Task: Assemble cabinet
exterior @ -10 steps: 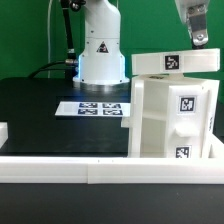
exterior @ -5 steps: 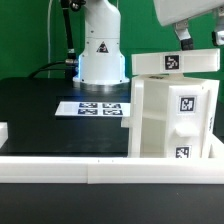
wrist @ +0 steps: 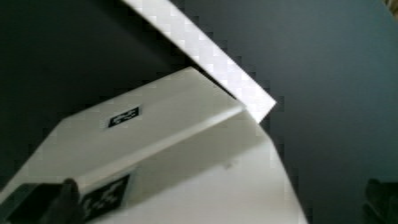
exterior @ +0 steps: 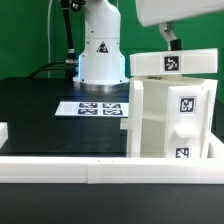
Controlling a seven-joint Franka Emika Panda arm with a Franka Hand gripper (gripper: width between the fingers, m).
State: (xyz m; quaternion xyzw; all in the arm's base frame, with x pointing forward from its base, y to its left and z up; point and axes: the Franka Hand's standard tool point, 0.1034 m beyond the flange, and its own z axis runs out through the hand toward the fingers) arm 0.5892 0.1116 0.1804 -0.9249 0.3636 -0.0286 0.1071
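Observation:
The cabinet (exterior: 168,115) is a tall white box standing at the exterior view's right, with a flat top panel (exterior: 175,62) and square tags on its faces. My gripper (exterior: 170,40) hangs just above that top panel; only one dark finger shows under the white hand. In the wrist view the cabinet's tagged top (wrist: 169,150) fills the space below, and my gripper (wrist: 210,205) is open with dark fingertips (wrist: 36,200) wide apart on either side. It holds nothing.
The marker board (exterior: 100,107) lies on the black table before the arm's base (exterior: 100,55). A white rail (exterior: 90,166) runs along the front edge. A small white piece (exterior: 3,130) sits at the exterior view's left. A white strip (wrist: 205,55) crosses the wrist view.
My hand has turned almost in place, and still hangs over the cabinet's top panel. The cabinet has shifted slightly to the exterior view's left.

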